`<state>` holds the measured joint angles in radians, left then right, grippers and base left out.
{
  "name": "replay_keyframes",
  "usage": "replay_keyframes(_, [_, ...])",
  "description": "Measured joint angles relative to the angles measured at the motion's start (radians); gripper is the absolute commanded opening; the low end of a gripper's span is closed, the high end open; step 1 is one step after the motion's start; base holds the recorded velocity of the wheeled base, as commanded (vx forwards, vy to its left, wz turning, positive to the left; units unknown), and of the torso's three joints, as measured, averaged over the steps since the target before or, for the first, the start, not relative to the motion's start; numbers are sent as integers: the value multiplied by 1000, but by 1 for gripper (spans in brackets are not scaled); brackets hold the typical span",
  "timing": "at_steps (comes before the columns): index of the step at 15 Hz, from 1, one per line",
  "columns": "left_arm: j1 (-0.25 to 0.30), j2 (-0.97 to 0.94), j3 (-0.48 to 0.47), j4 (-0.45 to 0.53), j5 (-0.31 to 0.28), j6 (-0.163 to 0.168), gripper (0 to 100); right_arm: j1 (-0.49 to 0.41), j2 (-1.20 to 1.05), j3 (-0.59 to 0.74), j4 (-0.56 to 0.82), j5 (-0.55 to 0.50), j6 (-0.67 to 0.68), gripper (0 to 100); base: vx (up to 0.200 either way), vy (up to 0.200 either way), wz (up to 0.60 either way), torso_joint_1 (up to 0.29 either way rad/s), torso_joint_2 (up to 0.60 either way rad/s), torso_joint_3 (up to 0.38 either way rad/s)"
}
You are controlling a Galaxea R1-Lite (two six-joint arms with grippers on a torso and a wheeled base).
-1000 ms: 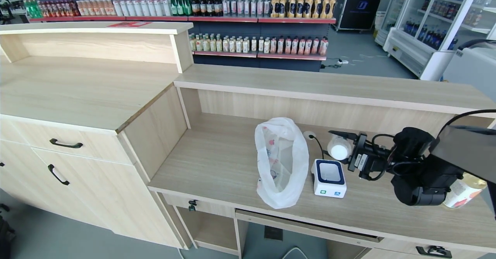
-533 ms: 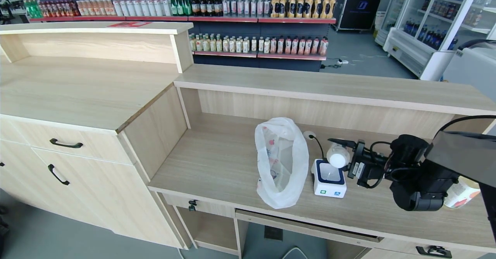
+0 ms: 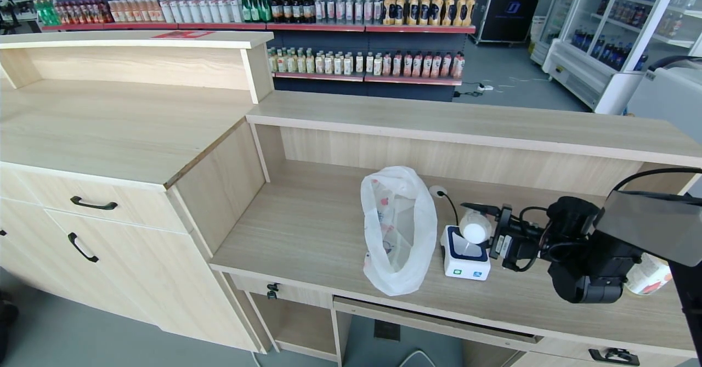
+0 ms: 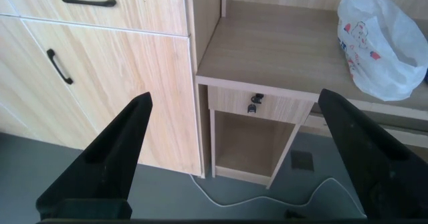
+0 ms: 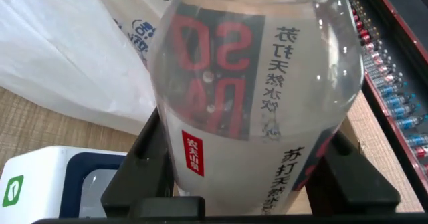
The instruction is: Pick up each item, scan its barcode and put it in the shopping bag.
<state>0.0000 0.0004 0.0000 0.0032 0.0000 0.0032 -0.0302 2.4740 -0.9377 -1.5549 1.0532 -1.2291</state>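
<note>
Now: the right gripper [image 3: 485,219] is closed around a clear bottle [image 5: 254,83] and holds it just above the scanner [image 3: 465,254], near the front edge of the counter [image 3: 307,230].
Bottle axis: about upright, with the free end pointing up.
Key relation: the bag stands just beside the scanner, to its left, so I judge the right arm nearer.
Left gripper [image 4: 235,95]: open, empty, raised before the counter's left front corner.
</note>
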Motion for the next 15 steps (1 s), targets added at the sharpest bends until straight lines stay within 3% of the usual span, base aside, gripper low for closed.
replay_keyframes(15, [0, 0, 0, 0, 0, 0, 100, 25, 71, -77, -9, 3, 45, 0, 0, 0, 0, 0, 0, 0])
